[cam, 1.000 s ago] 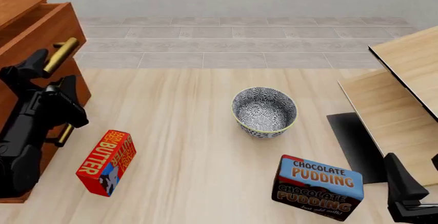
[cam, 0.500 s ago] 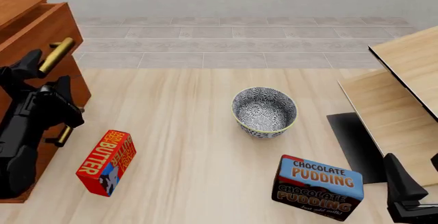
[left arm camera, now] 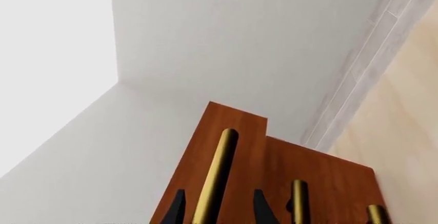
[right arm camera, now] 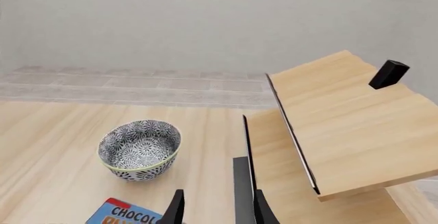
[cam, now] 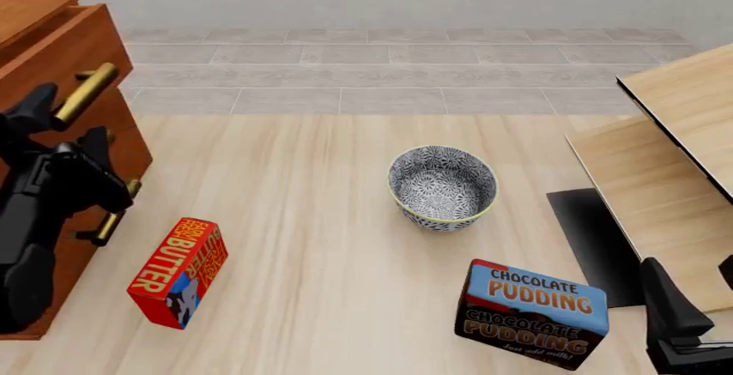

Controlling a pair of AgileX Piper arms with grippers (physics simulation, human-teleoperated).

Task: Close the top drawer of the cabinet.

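1. The cabinet stands at the far left of the table, and the top drawer sticks out from it, a little forward of the drawers under it. Its brass handle points out toward the table.

2. The left gripper is at this handle. In the left wrist view the two dark fingertips stand on both sides of the brass bar with a small gap, so the jaws are open around the bar and not pressing on it. I cannot tell if a finger touches the bar.

3. For a good push, I think the arm should press straight into the cabinet, along the line in which the drawer slides, not sideways. A slanted push may let the fingers slide along the round bar.

4. The push should be slow and even until the front is level with the other drawers.

5. The right gripper hangs with its jaws apart and empty, well away, near the pudding box and the bowl. It can stay there.
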